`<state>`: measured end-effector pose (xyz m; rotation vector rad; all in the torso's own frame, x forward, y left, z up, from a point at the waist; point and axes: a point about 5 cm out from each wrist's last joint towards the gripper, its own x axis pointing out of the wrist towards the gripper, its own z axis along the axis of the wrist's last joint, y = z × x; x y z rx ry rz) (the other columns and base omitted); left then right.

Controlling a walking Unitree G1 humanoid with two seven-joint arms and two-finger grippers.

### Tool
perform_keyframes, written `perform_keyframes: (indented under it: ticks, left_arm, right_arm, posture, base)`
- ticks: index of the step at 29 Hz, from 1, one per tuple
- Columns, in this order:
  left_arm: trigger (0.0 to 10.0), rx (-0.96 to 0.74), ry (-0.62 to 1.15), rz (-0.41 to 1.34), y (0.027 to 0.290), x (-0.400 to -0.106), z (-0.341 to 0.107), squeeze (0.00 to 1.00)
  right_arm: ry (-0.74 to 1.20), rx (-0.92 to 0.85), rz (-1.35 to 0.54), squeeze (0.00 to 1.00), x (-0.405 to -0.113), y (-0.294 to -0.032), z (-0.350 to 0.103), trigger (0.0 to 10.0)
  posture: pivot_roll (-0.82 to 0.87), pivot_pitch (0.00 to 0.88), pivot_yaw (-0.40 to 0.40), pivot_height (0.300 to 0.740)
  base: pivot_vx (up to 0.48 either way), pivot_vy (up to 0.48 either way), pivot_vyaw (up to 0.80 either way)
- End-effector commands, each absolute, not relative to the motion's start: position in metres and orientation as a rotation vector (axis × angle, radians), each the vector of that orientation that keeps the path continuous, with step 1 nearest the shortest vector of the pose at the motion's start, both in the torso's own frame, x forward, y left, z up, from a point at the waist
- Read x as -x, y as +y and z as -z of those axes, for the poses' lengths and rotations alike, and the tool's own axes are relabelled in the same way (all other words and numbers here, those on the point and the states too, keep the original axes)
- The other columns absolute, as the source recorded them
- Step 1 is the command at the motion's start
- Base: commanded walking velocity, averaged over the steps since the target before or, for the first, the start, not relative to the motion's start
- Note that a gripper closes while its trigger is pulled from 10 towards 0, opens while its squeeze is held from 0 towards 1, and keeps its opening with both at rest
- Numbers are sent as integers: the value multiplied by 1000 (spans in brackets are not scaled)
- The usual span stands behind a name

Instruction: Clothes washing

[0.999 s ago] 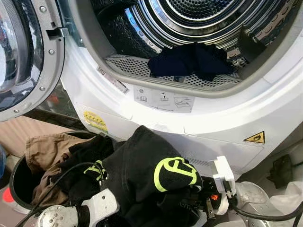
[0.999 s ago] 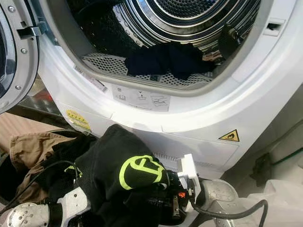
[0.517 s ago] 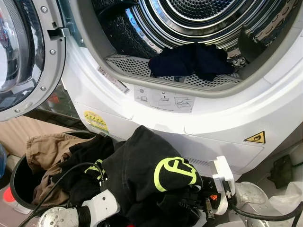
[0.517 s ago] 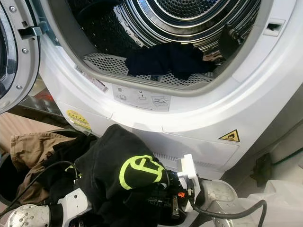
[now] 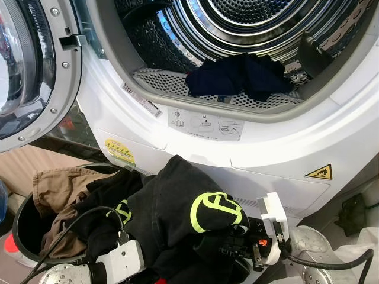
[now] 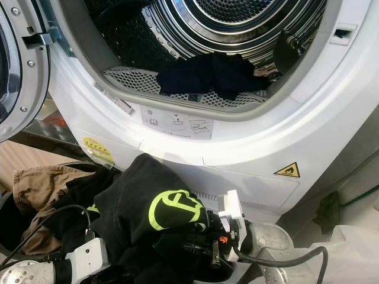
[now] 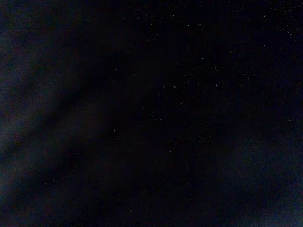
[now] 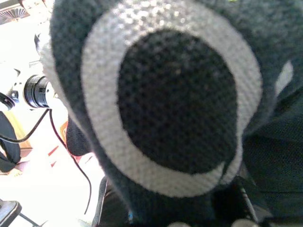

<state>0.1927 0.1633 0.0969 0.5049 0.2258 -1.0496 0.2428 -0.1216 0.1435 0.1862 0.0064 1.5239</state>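
I count one washing machine (image 5: 195,148) with one open door (image 5: 29,71), above both grippers. In its drum (image 5: 249,23) I see one dark garment (image 5: 240,74). Beside the left gripper stands one black basket (image 5: 21,228); in it I can tell two kinds of cloth, one brown piece (image 5: 59,189) and black fabric I cannot separate. One black garment with a yellow-green logo (image 5: 177,207) lies over the two grippers. On the machine front I count two yellow stickers (image 5: 119,151) and two white labels (image 5: 204,125)

eye views: bright, sharp, drum (image 5: 249,23) glare | left wrist: near-black | right wrist: close-up blur
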Motion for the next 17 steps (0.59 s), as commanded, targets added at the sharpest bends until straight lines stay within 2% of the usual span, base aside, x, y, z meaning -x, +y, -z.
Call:
perform_keyframes:
  ticks: [1,5,10,17]
  left_arm:
    - [0,-510,208,1039,166,-193,-100,0]
    - [0,-434,208,1037,170,-191,-106,0]
    - [0,-383,236,852,220,-185,-122,0]
    - [0,-313,307,810,243,-164,-128,0]
  right_arm:
    - [-44,-169,-1529,0,-246,-120,-152,0]
    - [-48,-167,-1515,0,-248,-119,-151,0]
    - [-57,-165,-1461,0,-257,-119,-150,0]
    - [-69,-161,-1403,0,-267,-120,-150,0]
  posture:
    - [81,74,21,740]
    - [84,63,26,740]
    - [113,58,29,740]
    - [139,61,33,740]
  base:
    - [0,0,0]
    - [0,0,0]
    - [0,0,0]
    - [0,0,0]
